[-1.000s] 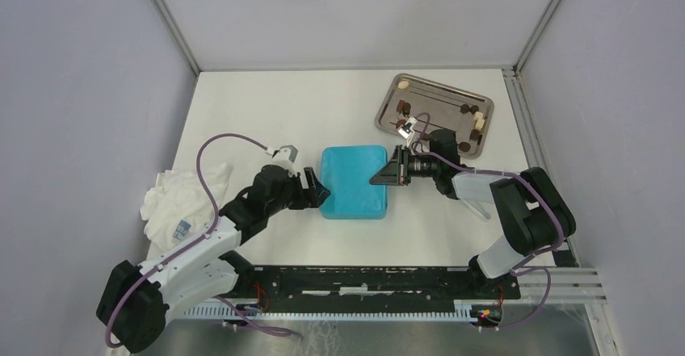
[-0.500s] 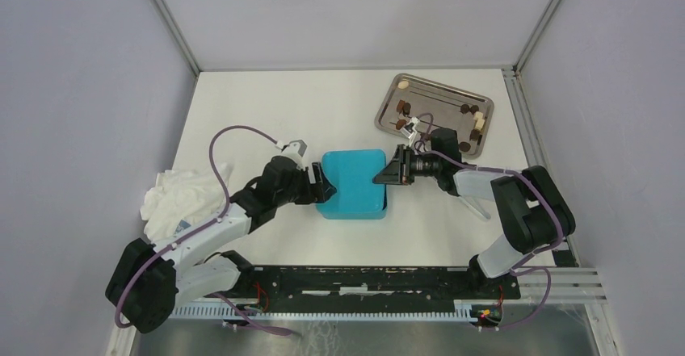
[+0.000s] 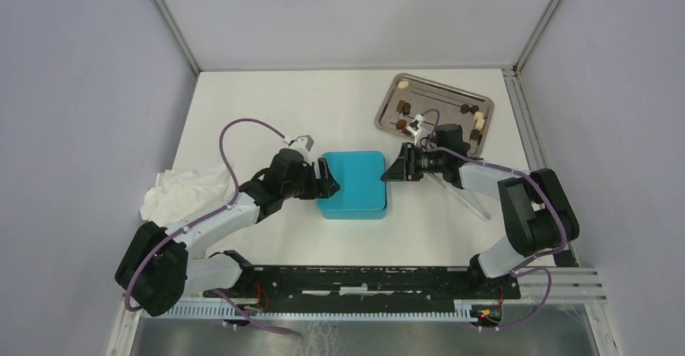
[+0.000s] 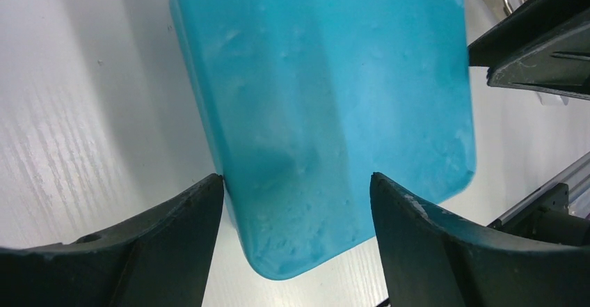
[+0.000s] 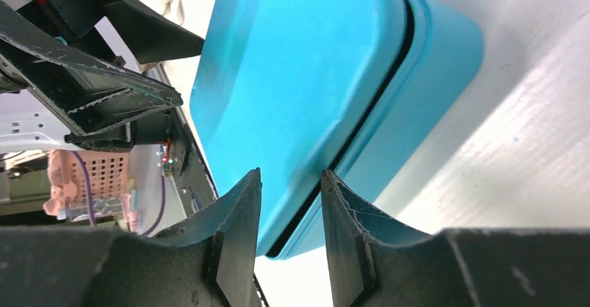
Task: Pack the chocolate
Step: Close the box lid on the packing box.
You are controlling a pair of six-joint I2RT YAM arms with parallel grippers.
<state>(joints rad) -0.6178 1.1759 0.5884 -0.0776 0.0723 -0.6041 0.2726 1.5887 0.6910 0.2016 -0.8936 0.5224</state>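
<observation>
Mid-worktop (image 3: 266,106), the left claw (image 3: 325,185) has moved up to the box's (image 3: 353,182) left side, jaws spread wide and gripping nothing. The right claw (image 3: 392,170) has parted its jaws at the lid's right edge, apparently letting go. The box is lidded, yet chocolate (image 3: 401,122) remains on the far-right tray (image 3: 444,85), so packing looks unfinished.

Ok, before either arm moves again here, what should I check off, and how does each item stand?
1. Lid seated on teal box: not ok; dark gap along its side.
2. Left gripper clear of box: cannot tell; jaws wide, straddling a corner.
3. Right gripper free of lid: cannot tell; jaws slightly apart at the seam.
4. All chocolate packed: not ok; pieces lie on the tray.
5. Tweezers reachable: ok, lying loose right of the box.
</observation>
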